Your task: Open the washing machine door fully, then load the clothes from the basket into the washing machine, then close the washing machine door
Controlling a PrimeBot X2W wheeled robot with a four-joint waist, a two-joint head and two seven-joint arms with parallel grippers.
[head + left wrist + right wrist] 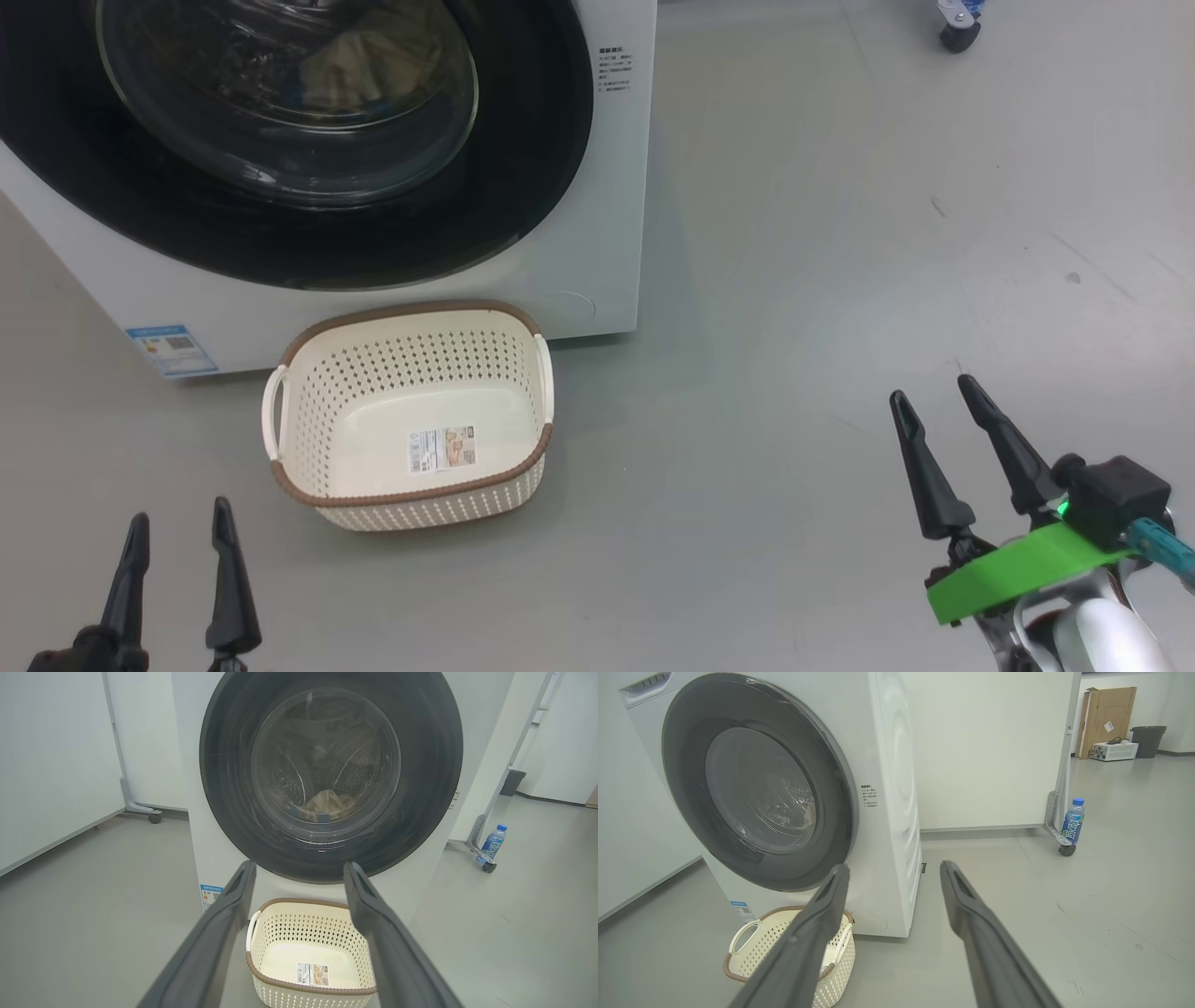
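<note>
Washing machine door (331, 777) was seen shut against the washing machine (616, 187); clothes (327, 805) were seen through the glass, low in the drum; basket (401, 310) stood empty on the floor (794, 327), just beside the machine's front bottom edge; left gripper (181, 511) and right gripper (932, 387) were spread wide, nothing held, both apart from basket and door; all three steps were judged done; no further grasp was judged needed, only a check that the door was latched.
</note>
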